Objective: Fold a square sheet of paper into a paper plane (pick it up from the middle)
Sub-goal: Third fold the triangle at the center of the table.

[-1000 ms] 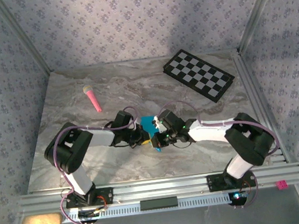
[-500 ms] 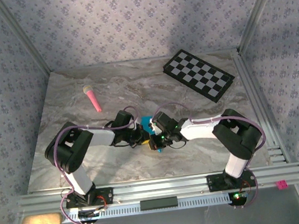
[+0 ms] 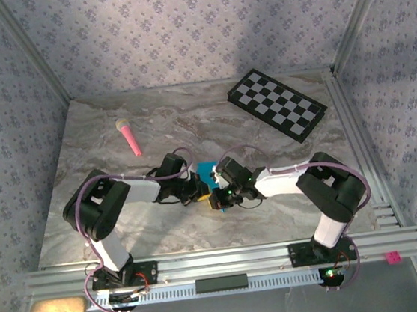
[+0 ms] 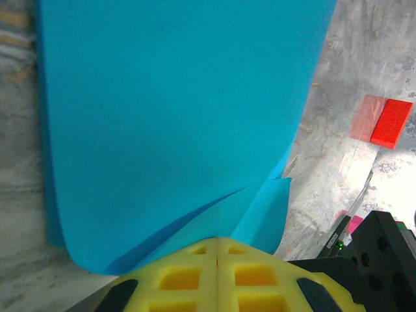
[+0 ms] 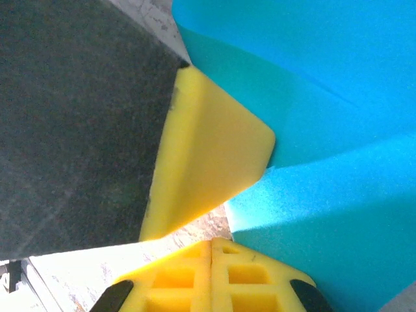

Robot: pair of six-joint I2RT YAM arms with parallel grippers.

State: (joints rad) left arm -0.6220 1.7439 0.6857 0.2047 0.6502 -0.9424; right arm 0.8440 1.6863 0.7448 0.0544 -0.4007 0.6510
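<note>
Pinching the square sheet of paper [image 4: 175, 117] | left pincer [image 4: 218, 240] clamped on it, right pincer shut beside it | we should line edges up before creasing.

No writing, brand, number or sign could be read anywhere. The sheet of paper [image 4: 175, 117] was plain, the checkered board [image 3: 278, 104] carried only its squares, and a small pink tag [image 3: 392, 257] by the front rail [image 3: 228, 259] was too small to make out
</note>
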